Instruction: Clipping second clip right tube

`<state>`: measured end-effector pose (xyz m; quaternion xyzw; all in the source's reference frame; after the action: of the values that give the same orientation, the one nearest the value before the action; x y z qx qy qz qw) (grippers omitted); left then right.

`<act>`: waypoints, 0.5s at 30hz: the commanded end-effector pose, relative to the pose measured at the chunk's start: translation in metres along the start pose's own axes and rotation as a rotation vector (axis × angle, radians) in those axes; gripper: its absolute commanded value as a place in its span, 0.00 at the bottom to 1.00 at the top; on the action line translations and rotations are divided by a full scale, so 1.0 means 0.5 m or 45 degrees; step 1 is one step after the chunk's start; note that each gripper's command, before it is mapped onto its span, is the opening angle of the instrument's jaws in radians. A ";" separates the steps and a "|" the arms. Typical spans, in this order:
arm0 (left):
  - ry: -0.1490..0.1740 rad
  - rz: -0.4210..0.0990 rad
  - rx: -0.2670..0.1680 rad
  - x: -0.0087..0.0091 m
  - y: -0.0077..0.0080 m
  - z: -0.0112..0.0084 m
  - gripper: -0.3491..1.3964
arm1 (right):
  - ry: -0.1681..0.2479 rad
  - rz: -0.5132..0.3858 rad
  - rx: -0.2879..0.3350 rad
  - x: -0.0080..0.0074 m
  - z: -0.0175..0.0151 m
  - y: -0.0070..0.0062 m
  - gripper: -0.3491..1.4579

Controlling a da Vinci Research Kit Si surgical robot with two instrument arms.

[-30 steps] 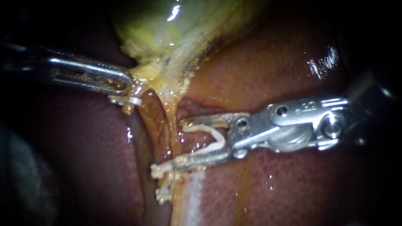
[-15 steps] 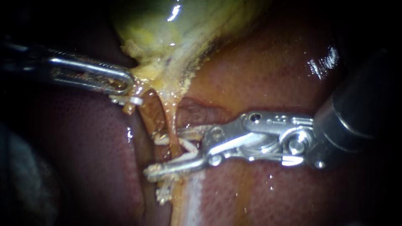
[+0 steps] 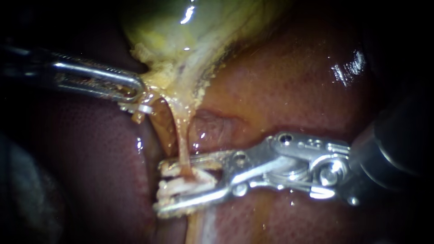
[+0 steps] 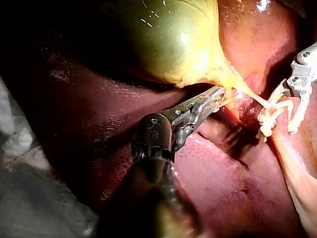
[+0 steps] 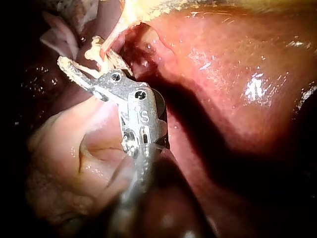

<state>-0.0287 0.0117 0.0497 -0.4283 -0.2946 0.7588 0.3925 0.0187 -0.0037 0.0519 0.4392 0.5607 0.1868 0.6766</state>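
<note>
The green-yellow gallbladder (image 3: 190,27) lies at the top, and a thin pale tube (image 3: 181,140) hangs down from its neck. My right instrument (image 3: 158,187) straddles this tube from the right. Its jaws are narrowed on a white clip (image 3: 187,184) that sits around the tube. My left instrument (image 3: 139,92) is shut on the yellowish tissue at the gallbladder's neck (image 3: 158,83) and holds it to the left. In the left wrist view its jaws (image 4: 215,95) grip the same neck, with the clip (image 4: 271,113) ahead. The right wrist view shows the right instrument (image 5: 84,59) at the tube.
Dark red liver (image 3: 294,81) surrounds the site on both sides. A small white piece (image 3: 143,108) sits just under the left instrument's tip, beside a browner band of tissue (image 3: 160,129). Pale fatty tissue (image 5: 64,168) lies beside the right shaft.
My right instrument has slid left across the tube and then lower along it. Its jaws have narrowed, squeezing the clip flatter. The left instrument has stayed put.
</note>
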 end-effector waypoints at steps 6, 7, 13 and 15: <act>0.000 0.000 -0.001 0.0000 0.0000 0.0001 0.00 | 0.009 0.002 -0.021 0.0010 -0.0006 0.0006 0.36; 0.000 0.000 -0.001 0.0000 0.0000 0.0001 0.00 | 0.010 0.003 -0.021 0.0011 -0.0007 0.0007 0.35; 0.000 0.000 -0.001 0.0001 0.0000 0.0002 0.00 | 0.013 0.011 -0.034 0.0010 -0.0014 0.0013 0.25; 0.000 0.000 0.000 0.0001 0.0000 0.0003 0.00 | 0.015 0.011 -0.037 0.0010 -0.0014 0.0013 0.23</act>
<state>-0.0288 0.0117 0.0498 -0.4286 -0.2948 0.7587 0.3921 0.0183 -0.0027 0.0521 0.4307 0.5599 0.2004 0.6788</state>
